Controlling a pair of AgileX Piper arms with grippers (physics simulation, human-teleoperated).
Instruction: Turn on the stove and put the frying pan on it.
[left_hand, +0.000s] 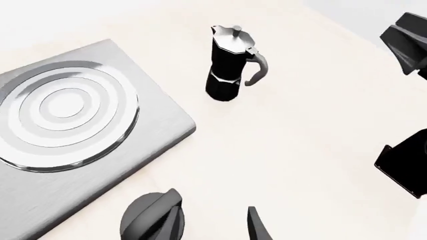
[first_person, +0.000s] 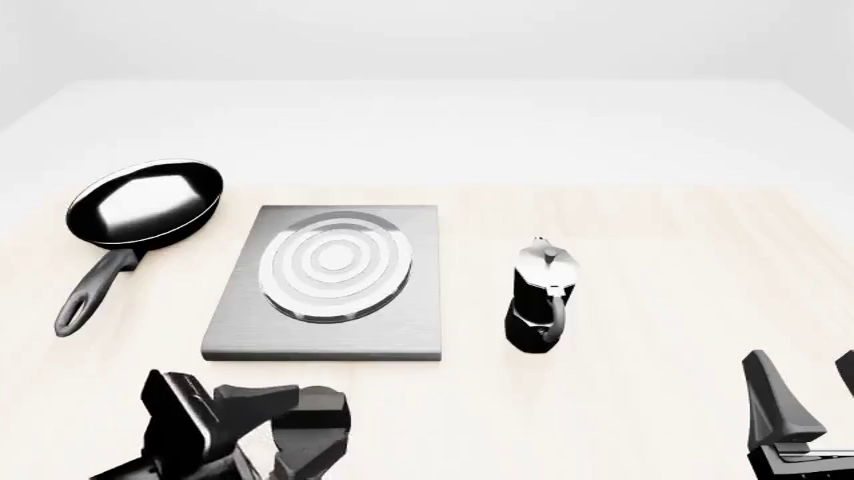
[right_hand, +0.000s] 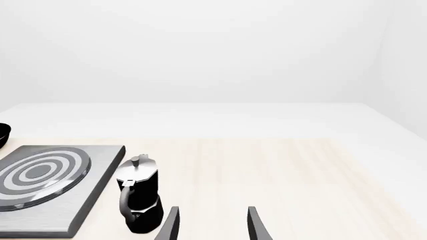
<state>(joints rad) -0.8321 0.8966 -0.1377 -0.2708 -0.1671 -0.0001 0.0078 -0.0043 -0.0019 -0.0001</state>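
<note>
The stove plate (first_person: 334, 280) is a grey square with a ring burner, left of the table's middle; it also shows in the left wrist view (left_hand: 73, 130) and the right wrist view (right_hand: 47, 185). Its black knob (left_hand: 147, 220) sits in front of the plate, right beside one finger of my open left gripper (left_hand: 215, 227), mostly outside the gap. In the front view my left gripper (first_person: 260, 425) covers part of the knob. The frying pan (first_person: 144, 205) lies left of the plate, empty, handle pointing toward me. My right gripper (first_person: 805, 395) is open and empty at the near right.
A black-and-silver moka pot (first_person: 541, 300) stands upright just right of the stove plate; it also shows in the left wrist view (left_hand: 230, 62) and the right wrist view (right_hand: 139, 192). Parts of the right arm (left_hand: 403, 165) show in the left wrist view.
</note>
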